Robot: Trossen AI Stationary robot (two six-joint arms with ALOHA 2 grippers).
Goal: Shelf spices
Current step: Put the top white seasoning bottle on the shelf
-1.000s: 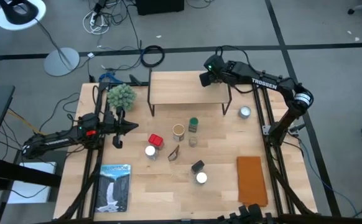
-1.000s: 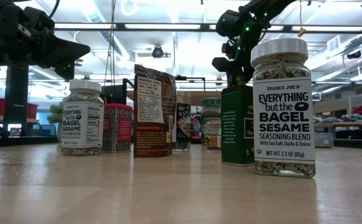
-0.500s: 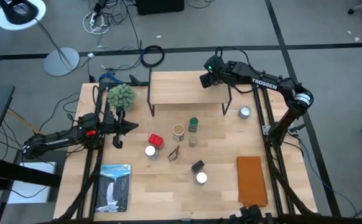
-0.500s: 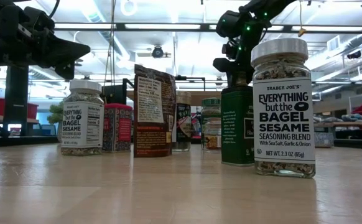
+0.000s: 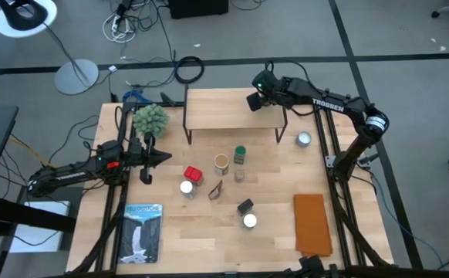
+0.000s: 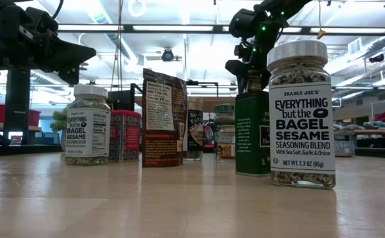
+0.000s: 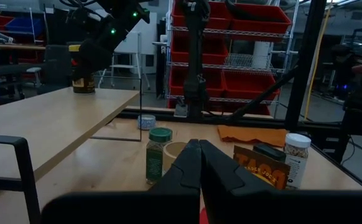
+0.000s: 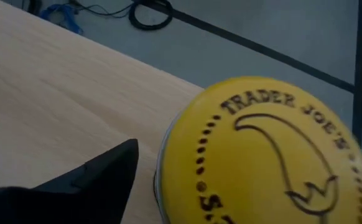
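The shelf (image 5: 232, 108) stands at the table's far side. A jar with a yellow cap (image 8: 268, 155) stands upright on the shelf's far right corner (image 7: 83, 78). My right gripper (image 5: 254, 99) hangs open over it, slanting down. Its one visible finger (image 8: 100, 177) stands beside the cap with a gap between. The other spices stand on the tabletop in front of the shelf: two white-capped jars (image 5: 187, 187) (image 5: 250, 221), a red tin (image 5: 194, 174), a tan canister (image 5: 221, 162), a green-capped jar (image 5: 240, 154), an orange packet (image 5: 216, 191) and a black box (image 5: 244, 206). My left gripper (image 5: 167, 157) waits shut at the left.
A fuzzy green plant (image 5: 150, 118) stands left of the shelf. A flat silver tin (image 5: 304, 139) lies to the shelf's right. An orange cloth (image 5: 312, 224) lies at the near right and a book (image 5: 142, 232) at the near left. The shelf board left of the jar is bare.
My right gripper has opened wider around the yellow-capped jar, staying in place over the shelf's far right corner. The jar stands where it was.
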